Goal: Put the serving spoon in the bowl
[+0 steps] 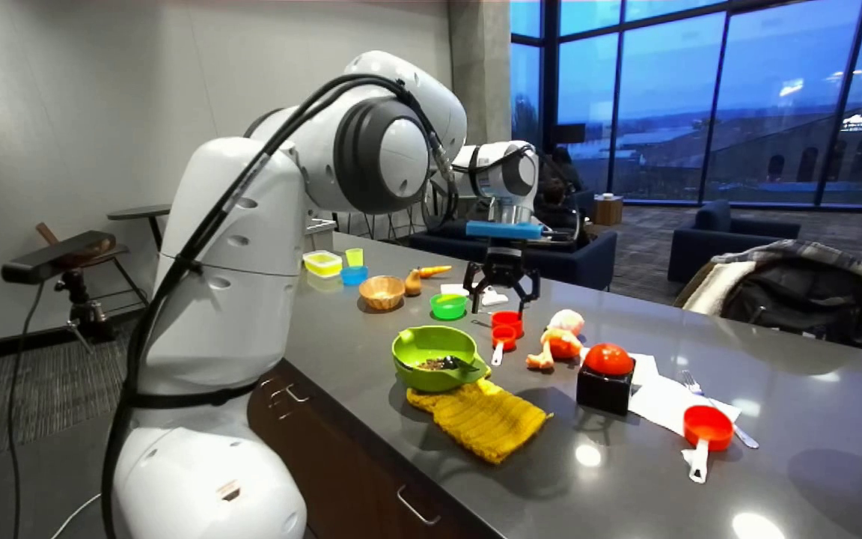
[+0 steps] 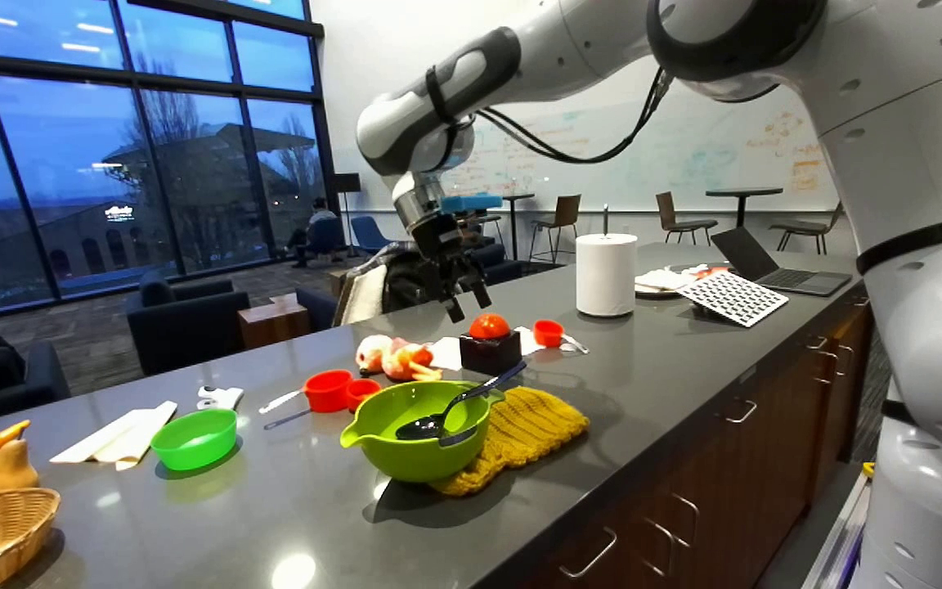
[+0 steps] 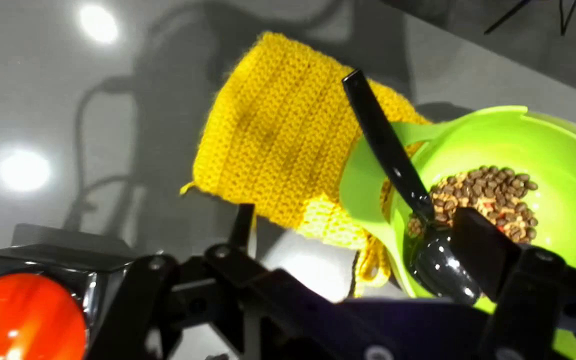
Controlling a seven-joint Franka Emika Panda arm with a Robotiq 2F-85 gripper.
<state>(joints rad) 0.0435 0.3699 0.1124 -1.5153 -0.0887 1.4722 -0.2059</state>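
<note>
The green bowl (image 1: 431,382) stands on the counter and also shows in an exterior view (image 2: 405,458). The black serving spoon (image 2: 475,392) lies in it with its head down inside and its handle sticking out over the rim on the handle side. In the wrist view the spoon (image 3: 390,155) lies beside dark beans and pale bits inside the bowl (image 3: 568,185). My gripper (image 2: 469,309) is open and empty, held up above the counter. In the wrist view its fingers (image 3: 359,220) are wide apart, and one finger overlaps part of the bowl and spoon head.
A yellow knitted cloth (image 1: 487,419) lies against the bowl. A black box with a red dome (image 1: 607,378), red scoops (image 2: 329,391), pinkish food pieces (image 2: 393,356) and a small green dish (image 2: 195,439) stand around. A paper towel roll (image 2: 606,274) stands farther back.
</note>
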